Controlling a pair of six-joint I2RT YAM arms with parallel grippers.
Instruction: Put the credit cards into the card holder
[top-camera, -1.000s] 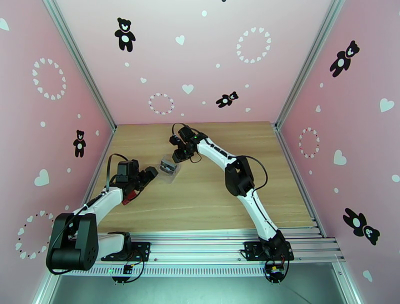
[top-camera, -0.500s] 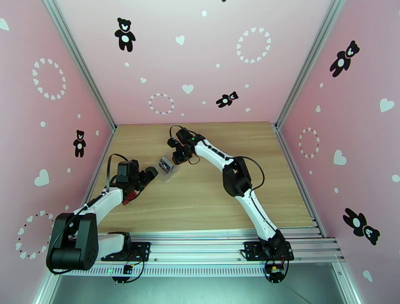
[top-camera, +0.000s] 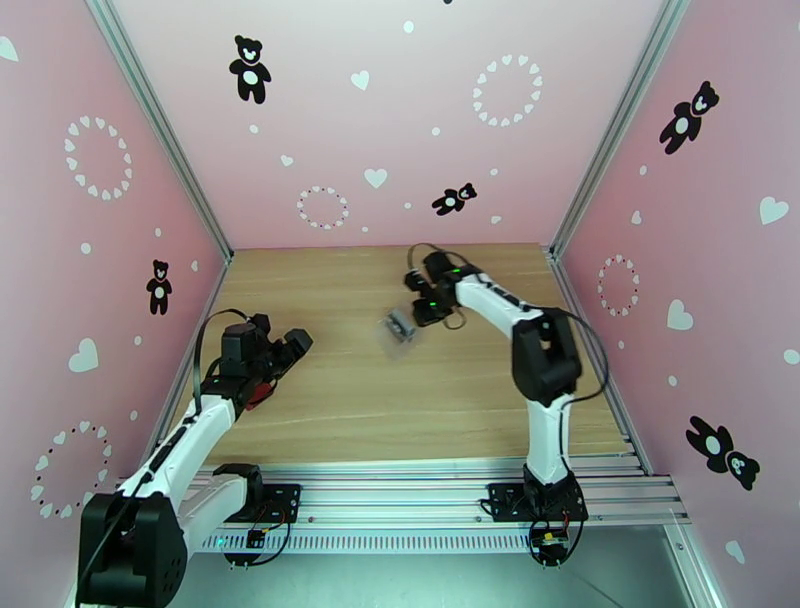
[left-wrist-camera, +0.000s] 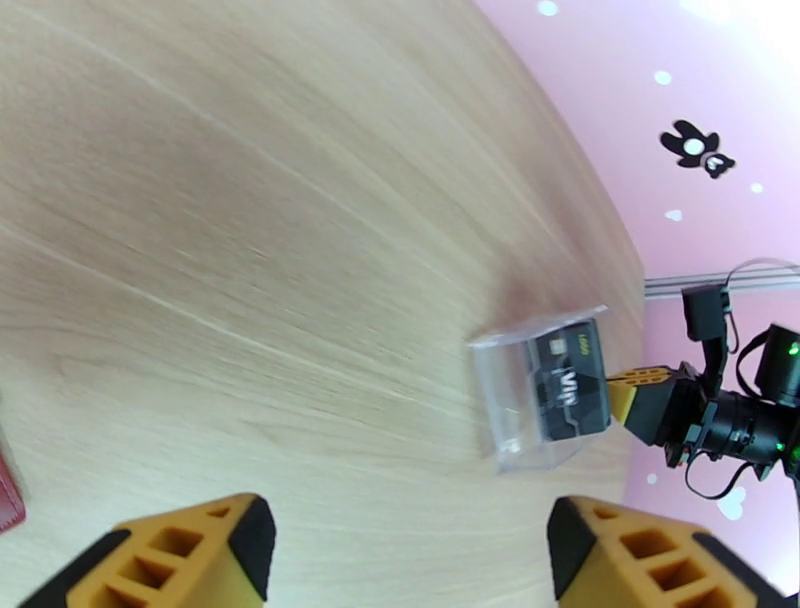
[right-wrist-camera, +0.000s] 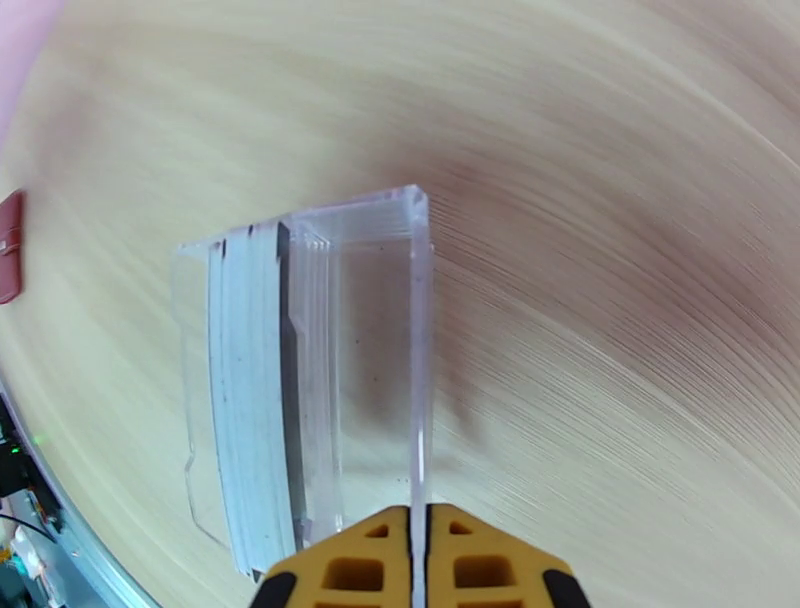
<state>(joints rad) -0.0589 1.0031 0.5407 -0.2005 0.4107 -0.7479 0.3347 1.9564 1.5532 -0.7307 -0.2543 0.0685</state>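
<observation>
Fingers on my right arm (right-wrist-camera: 420, 520) are pressed flat together on one thin wall of the clear plastic box (right-wrist-camera: 340, 330). They pinch only that wall, so I can steer the box across the pale wooden table (left-wrist-camera: 250, 200) without disturbing what it carries. The credit cards (left-wrist-camera: 570, 385), a stack of thin dark rectangles, stand on edge inside the box, packed against the side away from my right fingertips. Their printed face shows through the clear wall towards my left wrist. I judge the box is being moved to the right, away from my left arm.

My left fingers (top-camera: 295, 345) stand wide apart and hold nothing. The box is well ahead of them with bare table between, which I think leaves them ready to take a card. The small red folding card holder (top-camera: 258, 392) lies on the table just beside and behind my left fingers, largely hidden under that wrist from above. No card looks to have gone into it yet.
</observation>
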